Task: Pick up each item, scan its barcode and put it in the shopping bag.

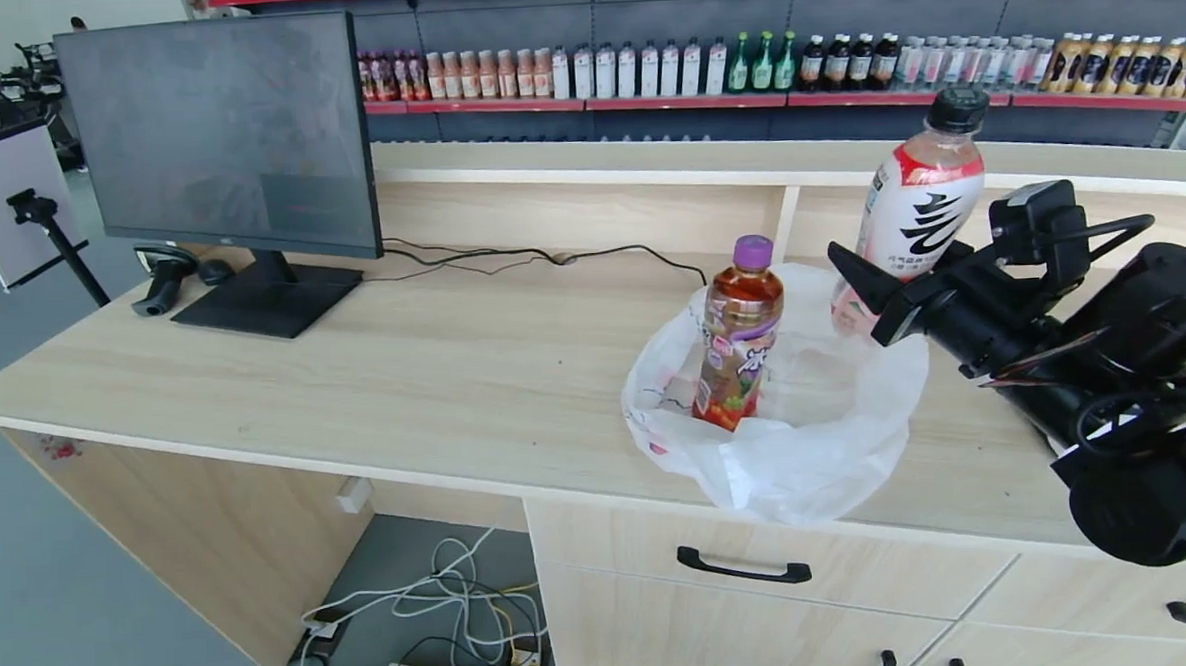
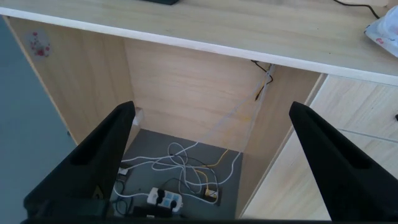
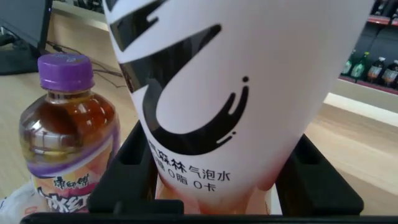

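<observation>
The white bottle [image 1: 920, 209], black cap up, stands almost upright, perhaps leaning slightly; the right gripper [image 1: 877, 296] pinches the lower part of its white label. The left gripper [image 2: 211, 109] is spread.

The table [image 1: 455, 379] is pale matt wood; the shopping bag [image 1: 808, 454] is thin crinkled plastic; the tea bottle [image 1: 738, 337] and white bottle [image 1: 918, 219] look glossy.

The right arm [image 1: 1144, 349] is matte black, built of thick rounded housings. A small boxy black camera [image 1: 1038, 215] sits on its wrist, a black cable [image 1: 1119, 228] looping from it. Thin red and white wires [image 1: 1030, 366] run along the joint. The right gripper [image 1: 857, 296] and the left gripper [image 2: 211, 112] have plain black wedge-shaped fingers [image 2: 93, 162].
</observation>
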You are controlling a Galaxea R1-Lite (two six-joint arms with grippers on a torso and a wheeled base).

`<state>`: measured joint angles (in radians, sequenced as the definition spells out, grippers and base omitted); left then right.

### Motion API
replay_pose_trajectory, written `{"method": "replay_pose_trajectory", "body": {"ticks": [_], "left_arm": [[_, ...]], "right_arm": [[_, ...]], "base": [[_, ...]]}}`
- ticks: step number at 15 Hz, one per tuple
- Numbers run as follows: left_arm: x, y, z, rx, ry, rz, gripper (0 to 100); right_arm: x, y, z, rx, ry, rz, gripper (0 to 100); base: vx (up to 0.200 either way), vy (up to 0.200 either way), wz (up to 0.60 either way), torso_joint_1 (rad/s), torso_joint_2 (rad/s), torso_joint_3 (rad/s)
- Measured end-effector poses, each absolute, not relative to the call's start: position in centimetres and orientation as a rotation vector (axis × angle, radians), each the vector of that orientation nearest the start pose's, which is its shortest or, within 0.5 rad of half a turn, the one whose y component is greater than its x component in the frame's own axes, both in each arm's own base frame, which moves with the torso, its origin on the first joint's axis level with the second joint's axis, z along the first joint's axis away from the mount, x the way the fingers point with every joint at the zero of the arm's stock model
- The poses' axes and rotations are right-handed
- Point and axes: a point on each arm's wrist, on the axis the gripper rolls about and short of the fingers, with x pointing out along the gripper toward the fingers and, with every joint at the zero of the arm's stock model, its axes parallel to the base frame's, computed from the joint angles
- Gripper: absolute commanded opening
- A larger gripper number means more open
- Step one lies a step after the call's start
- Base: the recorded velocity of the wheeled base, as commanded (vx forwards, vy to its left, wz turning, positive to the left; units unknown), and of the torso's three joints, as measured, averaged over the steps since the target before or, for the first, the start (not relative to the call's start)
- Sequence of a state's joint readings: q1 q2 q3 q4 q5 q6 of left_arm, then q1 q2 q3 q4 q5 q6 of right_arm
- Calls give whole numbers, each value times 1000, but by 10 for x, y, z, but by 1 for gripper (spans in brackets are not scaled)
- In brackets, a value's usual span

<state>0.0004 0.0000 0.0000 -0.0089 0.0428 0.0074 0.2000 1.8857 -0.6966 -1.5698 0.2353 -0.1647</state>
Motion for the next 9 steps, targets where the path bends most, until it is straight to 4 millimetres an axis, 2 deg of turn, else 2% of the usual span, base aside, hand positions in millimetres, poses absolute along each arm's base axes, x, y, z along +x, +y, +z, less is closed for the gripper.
{"method": "replay_pose_trajectory", "body": {"ticks": [2,9], "left_arm": [[-23,1,76,7,-9,42,100],[-23,1,76,2,-9,45,100]], "right_arm": [[316,65,190,-165,-421,386,0],[326,72,181,-140,-396,410,0]], "base": [[0,0,0,0,0,0],[0,0,0,0,0,0]]}}
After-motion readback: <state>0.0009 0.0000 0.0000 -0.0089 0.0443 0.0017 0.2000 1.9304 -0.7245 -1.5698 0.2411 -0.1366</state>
